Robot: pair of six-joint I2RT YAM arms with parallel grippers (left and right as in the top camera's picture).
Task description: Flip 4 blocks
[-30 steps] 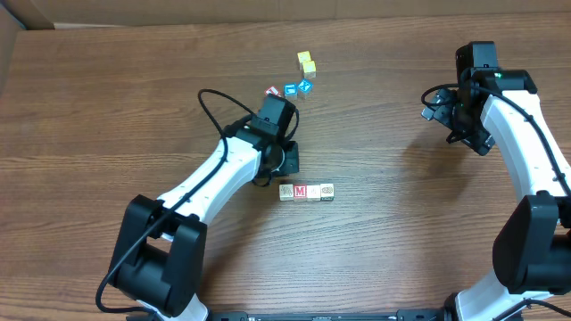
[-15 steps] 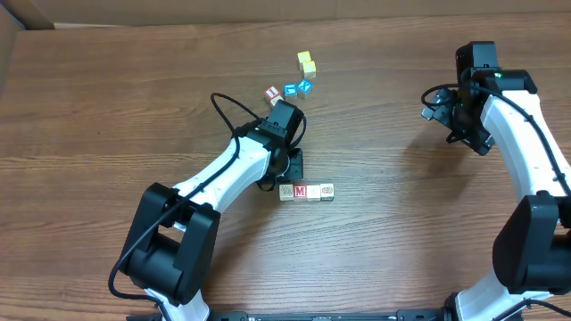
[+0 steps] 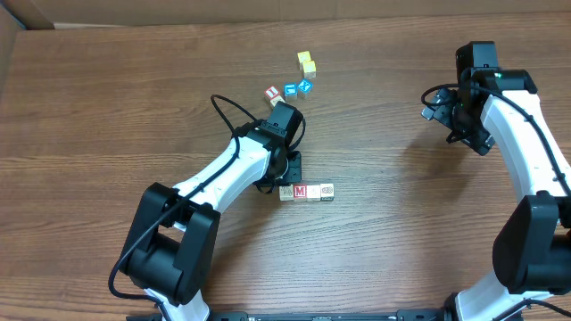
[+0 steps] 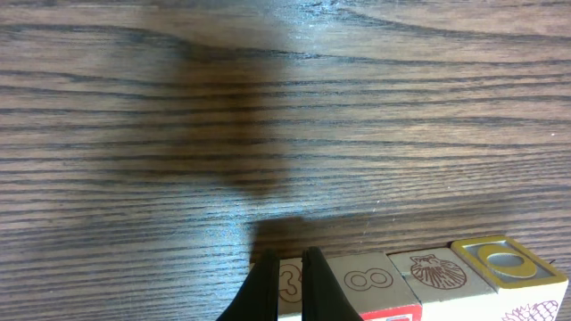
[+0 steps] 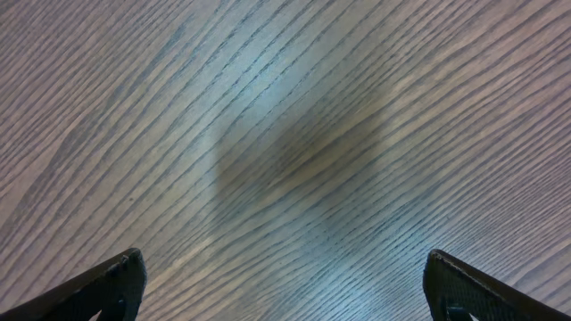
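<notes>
**Overhead and wrist views of the two-arm rig at a wood-grain counter (image 3: 107, 116).**

- **Task blocks.** A row of four blocks (image 3: 306, 191) lies near the middle of the counter, with the blocks side by side and touching. In the overhead view the second from the left is the M block (image 3: 300, 191), with a white letter on red. The green-print block (image 3: 327, 190) closes the right end.
- **Left wrist view of the row.** This view shows faces printed with an 8 (image 4: 366, 278) and a shell (image 4: 434, 270), then a yellow-bordered block (image 4: 504, 263) at the end.
- **Left hand.** The left hand (image 3: 287, 169) is just beside the left end of the row. Its fingers (image 4: 314, 283) are pressed together with nothing between them. The tips overlap the face of the end block, which is printed with a 3 (image 4: 290, 287). Contact cannot be confirmed.
- **Right hand.** The right hand (image 5: 281, 272) hangs over bare counter at the right side, well apart from every block. Its fingers are spread wide and hold nothing.
- **Other objects.** Three loose printed cubes (image 3: 290, 90), one red-bordered and two blue, sit near the far edge. Two plain yellow cubes (image 3: 306, 62) lie just beyond them.
</notes>
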